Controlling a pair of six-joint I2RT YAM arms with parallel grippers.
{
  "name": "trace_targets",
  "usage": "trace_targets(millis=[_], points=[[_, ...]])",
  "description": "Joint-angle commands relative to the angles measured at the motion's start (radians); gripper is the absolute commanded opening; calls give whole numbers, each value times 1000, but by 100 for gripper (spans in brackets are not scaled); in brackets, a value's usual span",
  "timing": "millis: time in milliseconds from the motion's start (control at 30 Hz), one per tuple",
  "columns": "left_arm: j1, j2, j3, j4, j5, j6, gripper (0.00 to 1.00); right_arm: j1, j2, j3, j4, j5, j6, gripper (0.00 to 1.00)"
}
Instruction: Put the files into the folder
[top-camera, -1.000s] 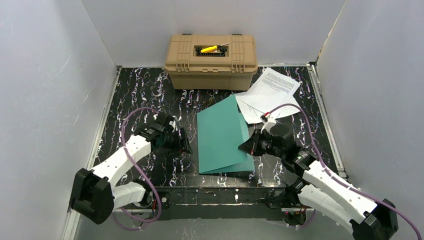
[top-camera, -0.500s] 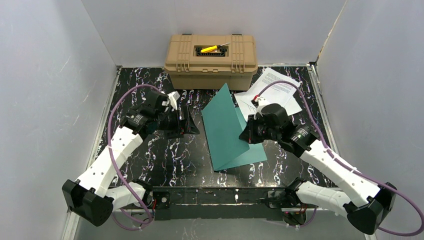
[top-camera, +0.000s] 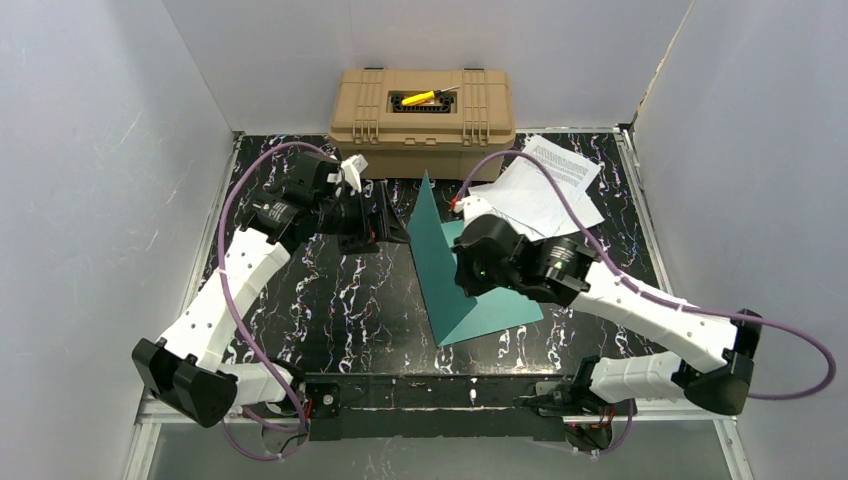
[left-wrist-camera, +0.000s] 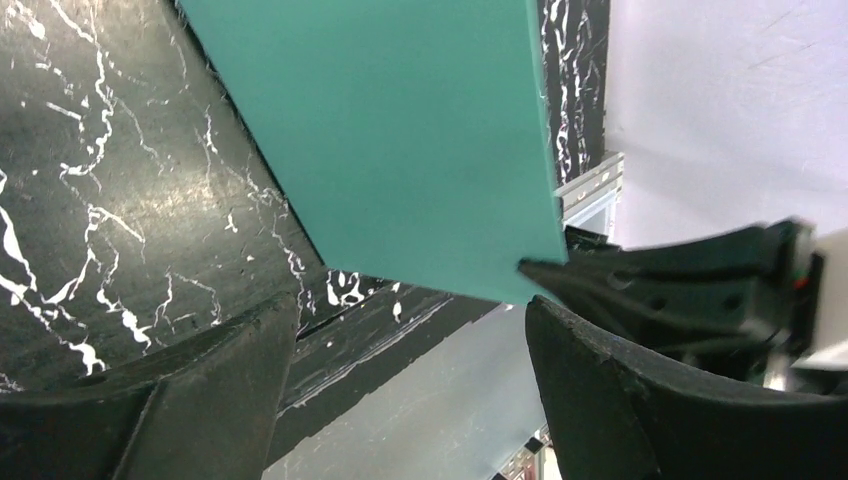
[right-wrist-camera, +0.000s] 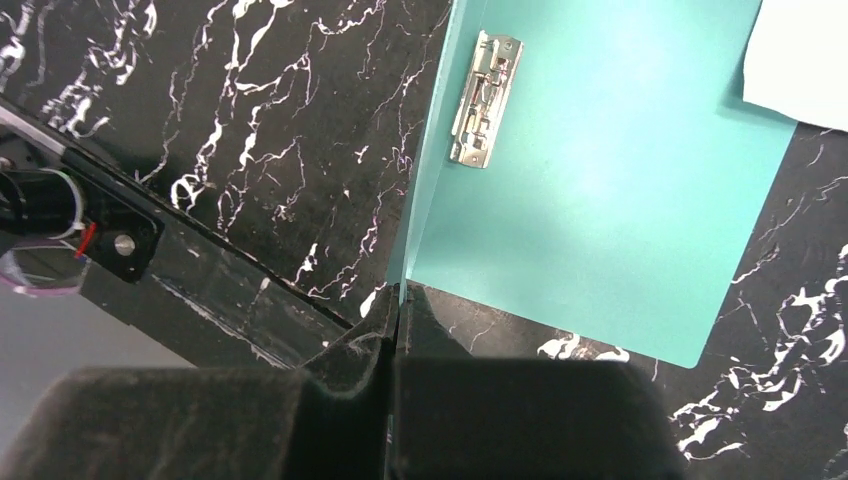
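Note:
The teal folder (top-camera: 437, 255) lies mid-table with its top cover raised upright. My right gripper (top-camera: 458, 280) is shut on that cover's free edge. In the right wrist view the gripper (right-wrist-camera: 398, 300) pinches the cover edge-on, and the folder's inner leaf (right-wrist-camera: 600, 200) with a metal clip (right-wrist-camera: 485, 95) lies bare. My left gripper (top-camera: 395, 225) stands open just left of the raised cover, holding nothing. In its wrist view the gripper (left-wrist-camera: 410, 340) faces the cover's outer face (left-wrist-camera: 400, 130). The files (top-camera: 545, 185), white printed sheets, lie overlapped behind the folder at back right.
A tan hard case (top-camera: 423, 120) with a yellow-handled tool (top-camera: 420, 98) on its lid stands at the back centre. White walls close in the black marbled table (top-camera: 330, 300) on three sides. A metal rail runs along the near edge.
My right gripper has swung the folder's cover from nearly flat to upright and moved leftward. The left arm has reached back and right to the cover, and its jaws have opened wider.

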Motion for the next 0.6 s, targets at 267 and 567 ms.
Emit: trace_targets(millis=[267,567], points=[[-5,143,188,-59,-18,-8,82,264,234,284,-183,459,80,1],[-7,199,181,-90,-49,23,66,347,319,355,-200,570,115,1]])
